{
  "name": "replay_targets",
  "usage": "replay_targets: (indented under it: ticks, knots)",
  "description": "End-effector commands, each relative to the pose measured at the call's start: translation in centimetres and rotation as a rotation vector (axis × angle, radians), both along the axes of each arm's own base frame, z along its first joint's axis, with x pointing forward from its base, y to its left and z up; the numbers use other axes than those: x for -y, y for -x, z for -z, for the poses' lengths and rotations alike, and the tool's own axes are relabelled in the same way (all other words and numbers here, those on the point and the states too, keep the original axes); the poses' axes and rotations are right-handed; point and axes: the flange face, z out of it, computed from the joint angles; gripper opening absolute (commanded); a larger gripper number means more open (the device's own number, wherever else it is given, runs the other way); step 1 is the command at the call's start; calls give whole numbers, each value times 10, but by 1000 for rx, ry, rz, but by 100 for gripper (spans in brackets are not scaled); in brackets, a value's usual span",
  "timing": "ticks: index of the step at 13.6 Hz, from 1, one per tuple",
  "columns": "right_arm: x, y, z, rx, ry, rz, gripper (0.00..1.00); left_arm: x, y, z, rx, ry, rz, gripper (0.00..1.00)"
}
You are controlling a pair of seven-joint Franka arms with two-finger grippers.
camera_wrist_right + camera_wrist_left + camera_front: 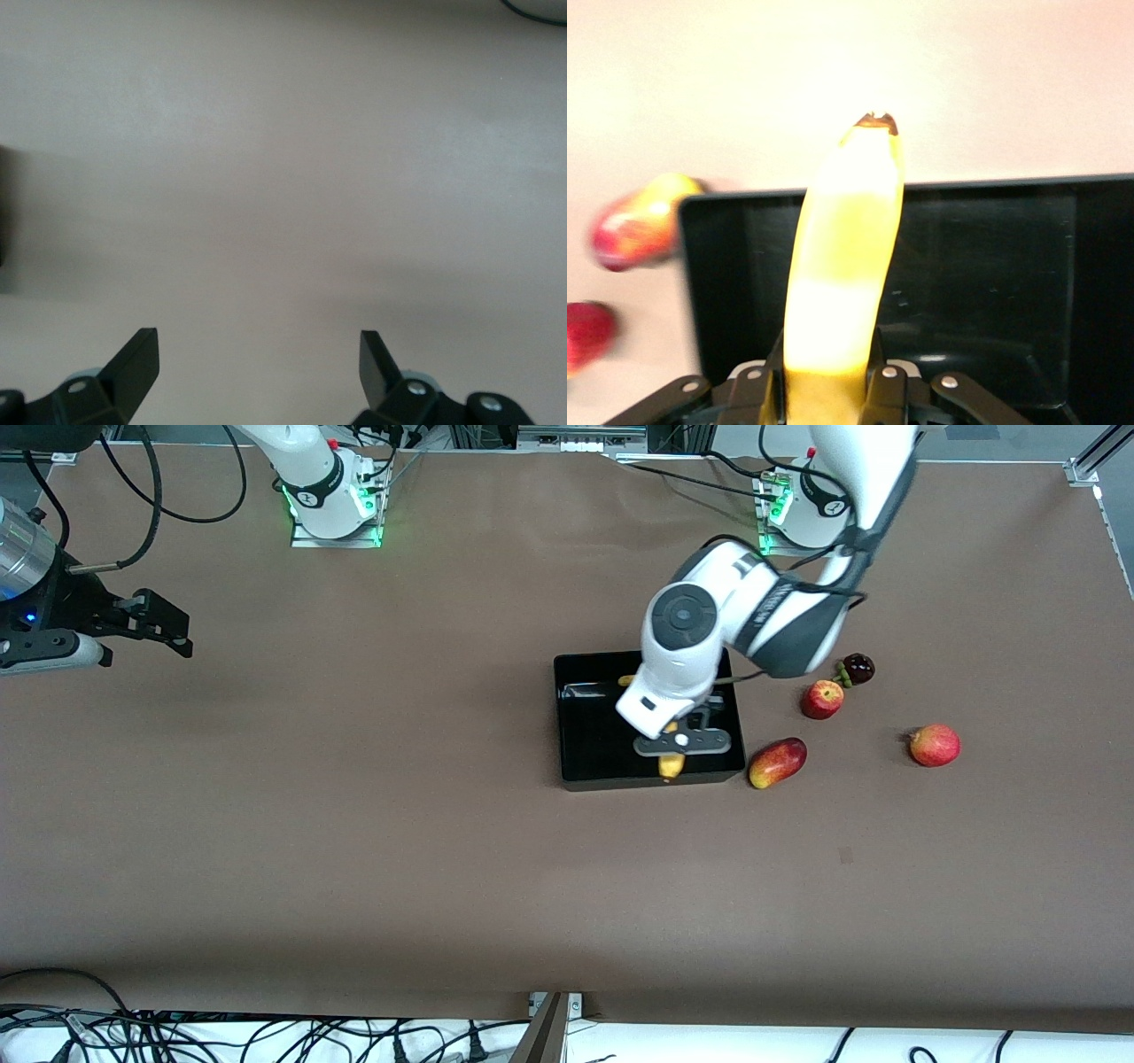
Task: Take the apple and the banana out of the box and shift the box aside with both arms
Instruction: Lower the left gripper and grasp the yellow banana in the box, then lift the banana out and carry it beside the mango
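Our left gripper [678, 746] jaws pinch the banana [842, 266] mid-body above the box [589, 735]; soft, bruisable, so hold lightly. Right gripper [257, 367] waits over the counter, jaws spread.

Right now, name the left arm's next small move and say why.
Probably carry the banana sideways past the box's edge, to set it on the table. The left gripper is shut on the banana, which is held above the box; that height clears the low walls as it swings out. The right gripper waits open over bare table.
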Motion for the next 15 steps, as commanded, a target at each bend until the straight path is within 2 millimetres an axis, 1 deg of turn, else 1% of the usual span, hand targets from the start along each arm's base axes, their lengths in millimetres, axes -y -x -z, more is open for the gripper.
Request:
replay_targets:
  ticks: [1,4,5,6,7,8,9,10,11,12,13,14,15]
  knots:
    - [3,0,-5,0,12,-15,100,-68,-37,-16,-101,22,108,0]
    - [3,0,-5,0,12,-15,100,-166,-67,-12,-188,56,333,0]
    - [3,0,-5,0,12,-15,100,-198,-76,-6,-203,73,392,0]
    - [3,0,-5,0,12,-15,100,-225,-82,0,-214,92,441,0]
    - [3,0,-4,-3,12,-15,100,-255,-89,17,-223,117,474,0]
    - [3,0,-5,0,12,-15,100,-278,-94,33,-220,139,513,0]
    - [3,0,-5,0,12,-15,100,-297,-95,49,-204,155,563,0]
    - [3,0,-4,-3,12,-15,100,-320,-96,71,-178,169,594,0]
    - [3,0,-5,0,12,-15,100,-350,-92,89,-157,180,599,0]
    - [3,0,-5,0,12,-14,100,-357,-90,101,-129,181,622,0]
    - [3,0,-5,0,12,-14,100,-360,-86,112,-106,159,653,0]
    - [3,0,-4,-3,12,-15,100,-372,-79,128,-96,139,655,19]
    - [3,0,-5,0,12,-15,100,-378,-72,144,-80,145,648,60]
